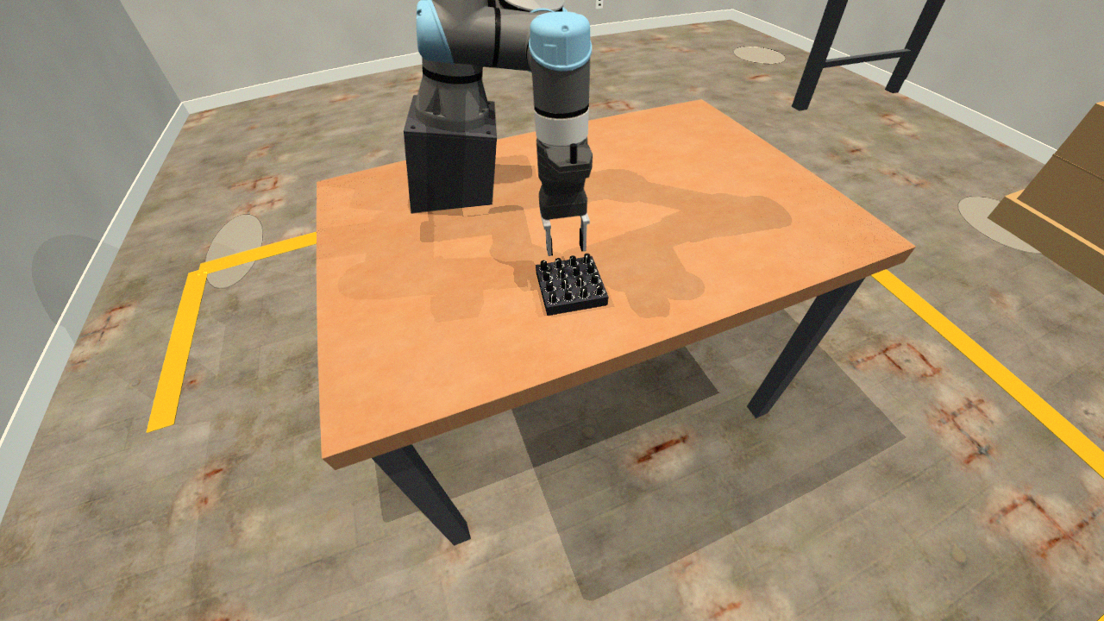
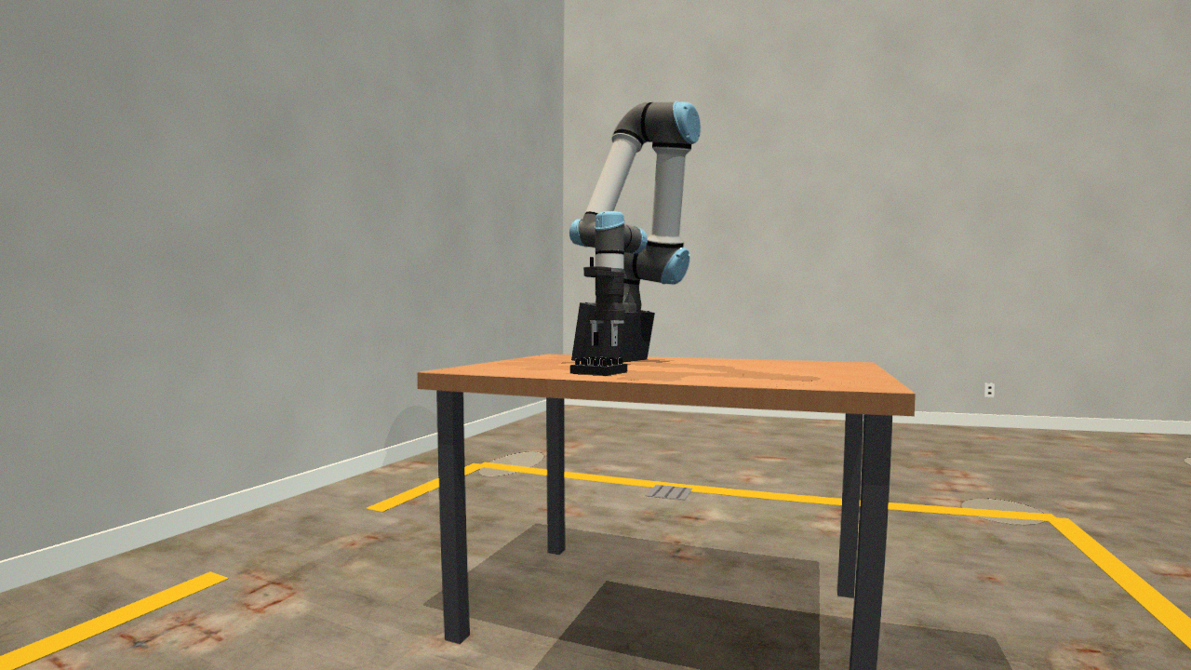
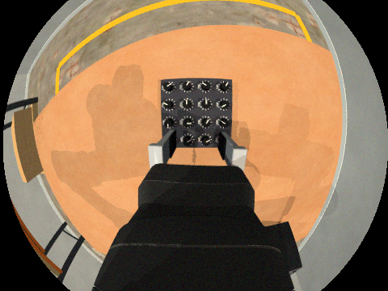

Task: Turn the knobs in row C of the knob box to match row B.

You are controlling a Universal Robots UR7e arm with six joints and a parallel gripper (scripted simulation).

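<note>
The knob box [image 1: 572,286] [image 2: 598,366] [image 3: 196,111] is a small black square box with several rows of black knobs, each with a white line. It stands on the orange table [image 1: 463,324] [image 2: 749,382] [image 3: 124,141]. My gripper [image 1: 567,245] [image 2: 603,337] [image 3: 197,139] is open and empty. It points straight down and hangs a little above the box's edge nearest the robot base. In the wrist view its fingers frame the middle two knobs of the nearest row. The knobs' names and marks are too small to read.
The robot's black base block [image 1: 448,158] stands on the table behind the box. A brown cardboard box [image 1: 1069,192] sits on the floor at the right, and dark frame legs [image 1: 818,58] stand beyond the table. Yellow floor lines [image 1: 173,347] run around the table.
</note>
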